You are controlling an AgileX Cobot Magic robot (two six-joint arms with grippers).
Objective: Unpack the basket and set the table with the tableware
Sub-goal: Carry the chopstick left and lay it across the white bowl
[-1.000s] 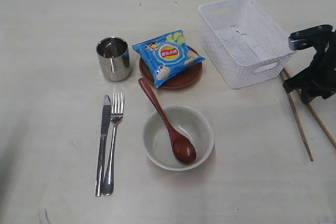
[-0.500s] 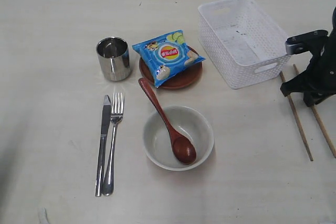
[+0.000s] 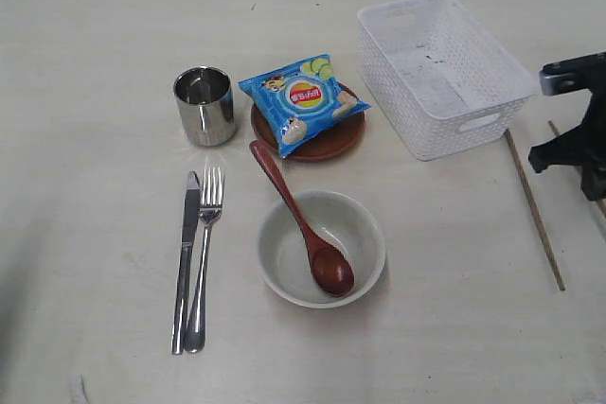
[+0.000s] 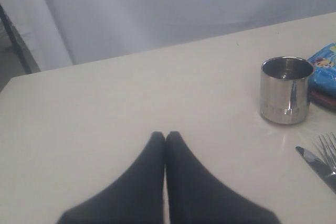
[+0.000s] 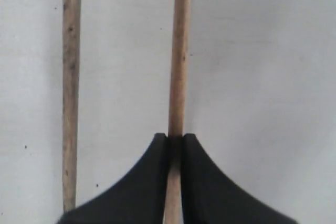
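Beside the white lattice plastic basket (image 3: 440, 73), the right gripper (image 5: 175, 139) clamps one brown wooden chopstick (image 5: 180, 51); the left gripper (image 4: 165, 136) is pressed together.

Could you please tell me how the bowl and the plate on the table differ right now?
The bowl is pale grey-green; the plate is reddish-brown. The bowl is deep, the plate shallow. The bowl holds a wooden spoon, while the plate carries a blue chip bag. Both are round and stand on the table.
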